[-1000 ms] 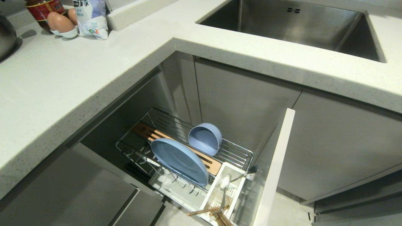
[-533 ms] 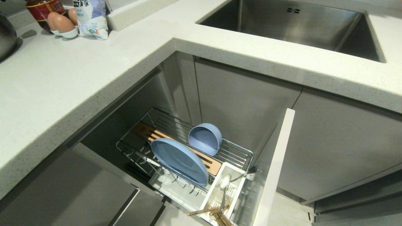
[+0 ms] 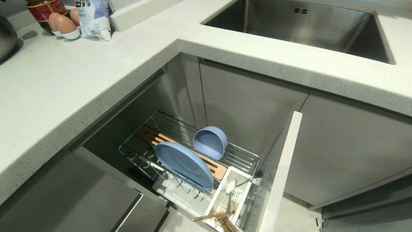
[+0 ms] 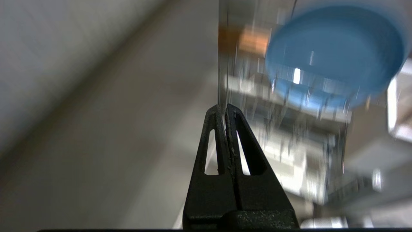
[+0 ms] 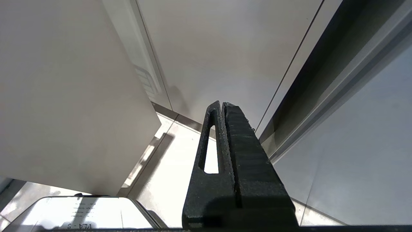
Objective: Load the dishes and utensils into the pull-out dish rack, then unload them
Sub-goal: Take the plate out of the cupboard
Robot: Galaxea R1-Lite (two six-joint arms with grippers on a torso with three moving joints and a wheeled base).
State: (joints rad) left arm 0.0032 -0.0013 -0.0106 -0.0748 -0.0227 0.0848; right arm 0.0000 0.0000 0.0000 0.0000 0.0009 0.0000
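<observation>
- Left gripper (image 4: 226,108): fingers pressed together, holding nothing, hanging beside the rack's edge.
- Right gripper (image 5: 222,104): fingers together, empty, near the cabinet fronts.
- Rack (image 3: 244,154) pulled out, holding the plate (image 3: 183,166), bowl (image 3: 210,141), spoon (image 3: 230,188) and chopsticks (image 3: 222,219).

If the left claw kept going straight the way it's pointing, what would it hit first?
Probably the chrome wire edge of the pull-out dish rack, just beyond the shut left claw; the blue plate sits off to one side. Blur leaves depth uncertain.
</observation>
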